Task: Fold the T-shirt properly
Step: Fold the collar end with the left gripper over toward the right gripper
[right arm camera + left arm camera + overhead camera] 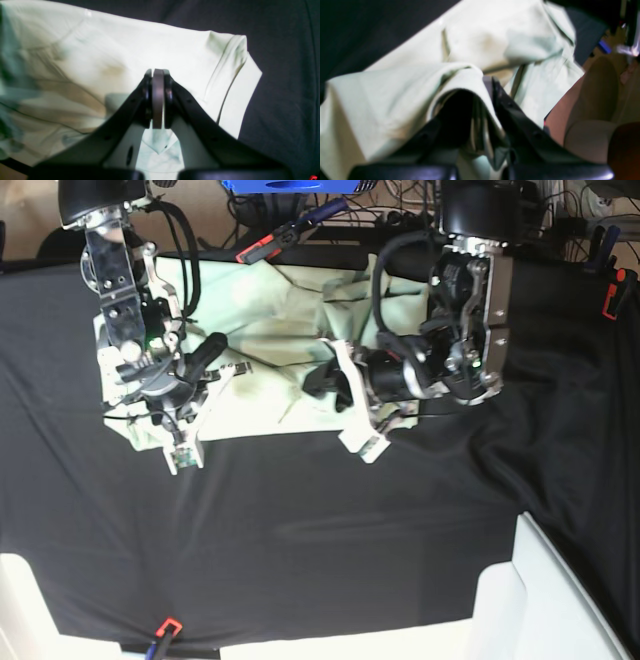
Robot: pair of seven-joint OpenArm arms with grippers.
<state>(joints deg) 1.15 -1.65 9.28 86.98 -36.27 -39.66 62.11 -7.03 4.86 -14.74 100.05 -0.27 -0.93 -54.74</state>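
T-shirt [270,340] fabric pinched by the left gripper [480,82] — right gripper [158,98] shut on nothing — arms low over it.

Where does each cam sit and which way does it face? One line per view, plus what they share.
Left wrist: on the left arm, looking along its gripper, shut on a raised fold of the T-shirt.
Right wrist: on the right arm, looking past its gripper, shut with shirt fabric beneath, at a sleeve hem and the black cloth.
Base: overhead, facing down on both arms; right gripper, left gripper.
Shared: the T-shirt shows in all three; each wrist gripper reappears in base.
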